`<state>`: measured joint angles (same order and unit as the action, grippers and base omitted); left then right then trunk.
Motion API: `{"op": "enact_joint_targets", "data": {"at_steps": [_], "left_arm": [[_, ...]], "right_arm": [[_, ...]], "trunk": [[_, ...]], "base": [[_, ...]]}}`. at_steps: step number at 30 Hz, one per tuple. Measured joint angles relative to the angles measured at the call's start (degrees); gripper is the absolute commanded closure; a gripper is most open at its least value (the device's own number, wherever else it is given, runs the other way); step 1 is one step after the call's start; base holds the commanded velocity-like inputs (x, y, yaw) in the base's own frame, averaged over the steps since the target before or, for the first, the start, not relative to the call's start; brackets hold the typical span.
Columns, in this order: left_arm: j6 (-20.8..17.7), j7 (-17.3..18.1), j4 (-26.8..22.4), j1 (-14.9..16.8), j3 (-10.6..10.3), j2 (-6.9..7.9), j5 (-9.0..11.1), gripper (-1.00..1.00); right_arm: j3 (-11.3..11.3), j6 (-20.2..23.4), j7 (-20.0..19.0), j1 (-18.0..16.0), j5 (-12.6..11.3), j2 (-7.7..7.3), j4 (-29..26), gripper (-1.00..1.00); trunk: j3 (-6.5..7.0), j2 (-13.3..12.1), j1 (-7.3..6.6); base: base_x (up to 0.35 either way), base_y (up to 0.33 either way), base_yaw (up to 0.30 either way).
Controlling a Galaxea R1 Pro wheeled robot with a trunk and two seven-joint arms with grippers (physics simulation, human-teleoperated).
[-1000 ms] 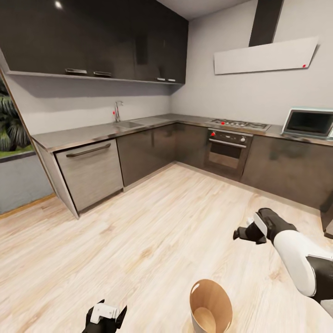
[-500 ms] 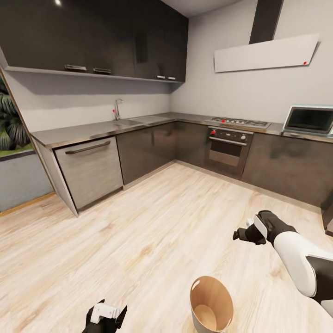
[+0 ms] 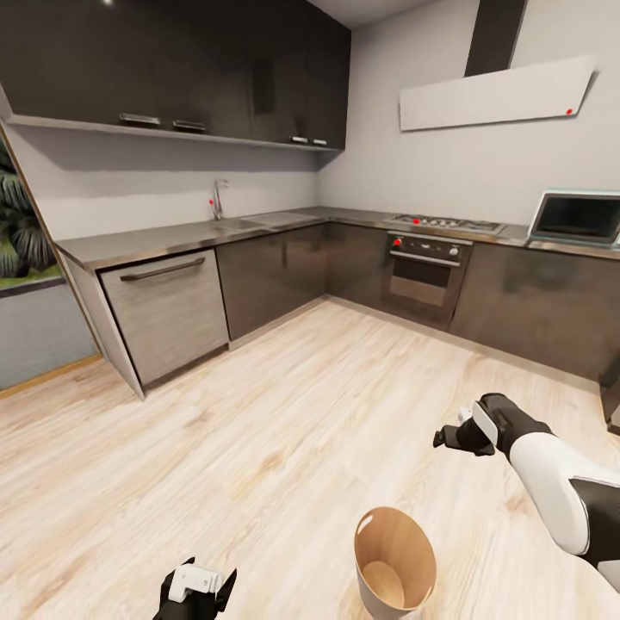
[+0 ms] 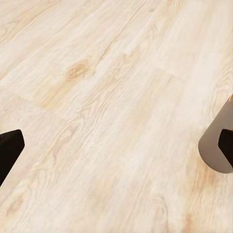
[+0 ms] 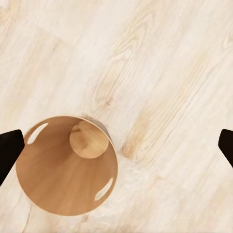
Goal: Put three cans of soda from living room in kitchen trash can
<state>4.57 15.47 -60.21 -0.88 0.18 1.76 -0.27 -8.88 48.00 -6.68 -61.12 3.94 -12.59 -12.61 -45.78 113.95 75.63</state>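
Pale wood kitchen floor (image 3: 284, 430), one tash can (image 3: 394, 568) at 6 o'clock, left gripper (image 3: 196, 590) and right gripper (image 3: 455, 435) both spread wide, empty.

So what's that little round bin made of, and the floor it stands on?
The trash can looks like thin bent wood or plywood inside: glossy orange-brown with faint grain, and two slot handles cut near the rim. Its outside is a plain matte grey, perhaps painted. The floor looks like pale wooden planks, with visible knots, grain and board seams; it could be laminate.
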Motion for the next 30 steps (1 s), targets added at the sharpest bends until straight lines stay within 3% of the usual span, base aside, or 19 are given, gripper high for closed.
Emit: {"op": "enact_joint_targets", "data": {"at_steps": [13,23,30], "left_arm": [[0.0,0.0,0.0,0.0,0.0,0.0,0.0,-1.0],[0.0,0.0,0.1,0.0,0.0,0.0,0.0,-1.0],[0.0,0.0,0.1,0.0,0.0,0.0,0.0,-1.0]], "right_arm": [[0.0,0.0,0.1,0.7,0.0,0.08,-0.1,-1.0],[0.1,-3.6,0.1,2.2,-0.1,0.4,0.2,-1.0],[0.2,-4.0,0.1,3.2,0.0,1.85,0.2,-1.0]], "trunk": [[-2.33,5.2,2.86],[-4.13,9.2,5.05],[-5.39,12.0,6.59]], "base": [[0.0,0.0,0.0],[0.0,0.0,0.0],[0.0,0.0,0.0]]}}
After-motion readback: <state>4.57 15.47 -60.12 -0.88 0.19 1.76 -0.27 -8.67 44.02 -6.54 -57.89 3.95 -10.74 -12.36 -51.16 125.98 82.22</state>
